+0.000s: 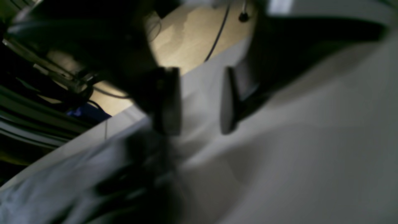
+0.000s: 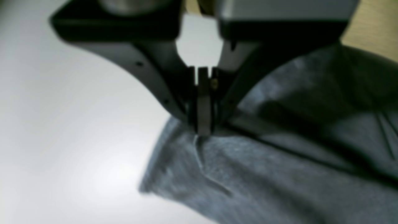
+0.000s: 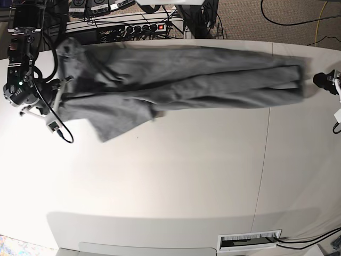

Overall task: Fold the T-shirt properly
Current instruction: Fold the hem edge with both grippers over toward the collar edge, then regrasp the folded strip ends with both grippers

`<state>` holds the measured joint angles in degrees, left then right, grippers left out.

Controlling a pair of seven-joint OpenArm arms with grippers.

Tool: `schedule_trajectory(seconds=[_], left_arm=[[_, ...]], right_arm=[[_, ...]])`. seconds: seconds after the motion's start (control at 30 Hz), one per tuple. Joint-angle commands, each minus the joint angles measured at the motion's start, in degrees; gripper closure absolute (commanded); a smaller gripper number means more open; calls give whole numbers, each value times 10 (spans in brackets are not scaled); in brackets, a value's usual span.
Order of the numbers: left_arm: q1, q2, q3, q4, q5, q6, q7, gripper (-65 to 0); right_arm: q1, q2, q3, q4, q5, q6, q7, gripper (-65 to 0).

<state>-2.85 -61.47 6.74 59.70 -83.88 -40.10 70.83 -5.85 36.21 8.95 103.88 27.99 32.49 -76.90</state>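
The grey T-shirt [image 3: 176, 80] lies stretched out lengthwise along the far side of the white table [image 3: 170, 181], one sleeve flap hanging toward the middle. My left gripper [image 3: 321, 80] is just off the shirt's right end. In the left wrist view it [image 1: 197, 130] is open, with only table between its fingers, and blurred cloth [image 1: 46, 193] lies below. My right gripper [image 3: 59, 92] is at the shirt's left end. In the right wrist view its fingertips [image 2: 203, 132] are close together on a raised crease of the cloth [image 2: 279, 174]. Whether they pinch it is unclear.
A power strip [image 3: 144, 26] and tangled cables [image 3: 287, 16] lie beyond the table's far edge. A cable [image 3: 61, 130] runs along the right arm. A white labelled slot [image 3: 250, 241] sits at the near edge.
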Motion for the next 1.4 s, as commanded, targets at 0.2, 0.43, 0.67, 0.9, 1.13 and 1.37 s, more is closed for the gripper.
schedule_trajectory(seconds=[0.2, 0.43, 0.67, 0.9, 1.13, 1.37], left_arm=[[-8, -20, -6, 4, -11, 1, -19, -260], [-10, -17, -6, 7, -11, 1, -18, -260], [-16, 62, -7, 73, -11, 1, -14, -220], [-16, 116, -7, 157, -11, 1, -14, -71], [-17, 118, -10, 264, 12, 1, -14, -21], [-16, 160, -10, 313, 80, 1, -61, 0]], right_arm=[[10, 12, 8, 7, 5, 0, 86, -279], [19, 6, 8, 7, -11, -1, 150, -279], [31, -38, 8, 6, -26, -2, 155, -279], [30, -45, 8, 6, -85, -2, 143, -279], [26, -45, 8, 3, -85, -2, 132, -279], [27, -45, 8, 3, -85, -2, 131, -279]])
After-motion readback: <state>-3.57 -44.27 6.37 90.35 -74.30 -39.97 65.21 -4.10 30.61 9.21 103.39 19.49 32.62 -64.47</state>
